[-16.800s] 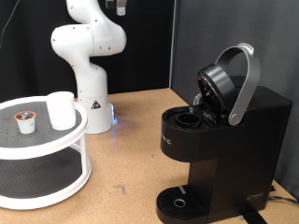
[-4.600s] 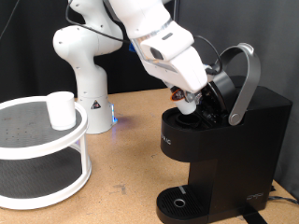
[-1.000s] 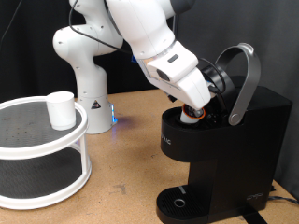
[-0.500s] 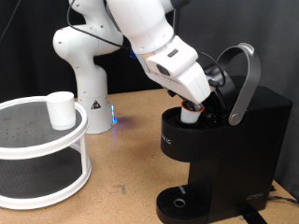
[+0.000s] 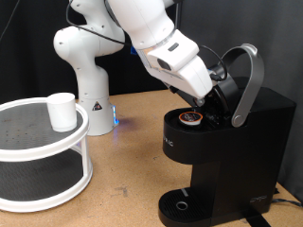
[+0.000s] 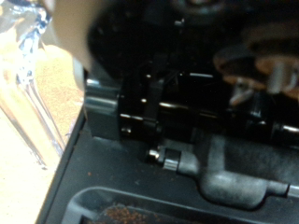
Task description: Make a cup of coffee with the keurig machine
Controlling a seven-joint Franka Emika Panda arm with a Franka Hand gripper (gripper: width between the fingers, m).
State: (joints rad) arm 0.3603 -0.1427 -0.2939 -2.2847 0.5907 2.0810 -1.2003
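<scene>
The black keurig machine (image 5: 239, 142) stands at the exterior view's right with its silver-handled lid (image 5: 249, 80) raised. A small pod with a brown top (image 5: 192, 117) sits in the open brew chamber. My gripper (image 5: 209, 97) hovers just above and beside the pod, under the raised lid, with nothing between its fingers. The white cup (image 5: 62, 111) stands on the top shelf of a round white stand at the exterior view's left, far from the gripper. The wrist view shows the machine's black inside (image 6: 187, 112), blurred, and a brown patch (image 6: 121, 214) at the picture's edge.
The white two-tier round stand (image 5: 38, 144) sits at the exterior view's left. The arm's white base (image 5: 90, 95) stands behind it on the brown table (image 5: 123, 161). The machine's round drip tray (image 5: 180, 203) holds nothing.
The pod left the stand and went into the brew chamber. In the last second my gripper let it go and rose a little away from it.
</scene>
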